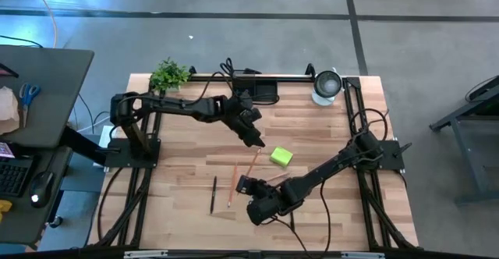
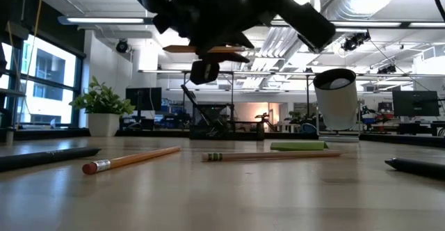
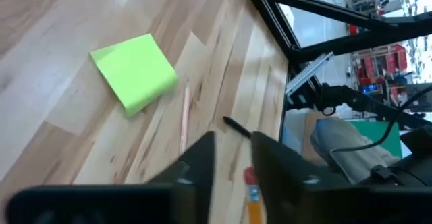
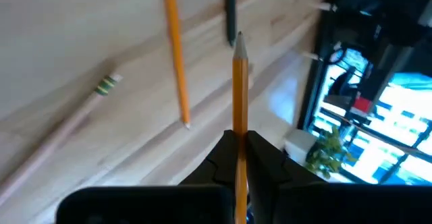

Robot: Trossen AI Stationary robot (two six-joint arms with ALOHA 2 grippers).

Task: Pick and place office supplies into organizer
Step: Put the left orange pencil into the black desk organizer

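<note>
A: Two grippers are over the table. How does each stand?

B: The right gripper (image 4: pixel 237 143) has its jaws closed on an orange pencil (image 4: pixel 239 89). The pencil's long axis runs straight out ahead of the jaws, sharpened tip forward.

A: And the left gripper (image 3: pixel 233 160)?

B: Its jaws stand a little apart with the eraser end of an orange pencil between them. Just ahead of them lies a wooden pencil (image 3: pixel 184 116), its long axis running forward from the jaws, and beside that, ahead and to one side, the green pad (image 3: pixel 133 71).

A: What lies ahead of the right jaws?

B: A second orange pencil (image 4: pixel 175 48) lies on the wood roughly parallel to the held one, beside it. A black pen (image 4: pixel 230 11) lies beyond the held pencil's tip. The wooden pencil, with its green-banded end, slants off to the other side.

A: What does the high view add?

B: It shows the organizer (image 1: pixel 263 90) at the far edge, well apart from both grippers, with the plant (image 1: pixel 168 75) and cup (image 1: pixel 327 86) at its sides.

A: And the low view?

B: It shows an eraser-tipped orange pencil lying flat and the held pencil lifted above the table, roughly level.
</note>
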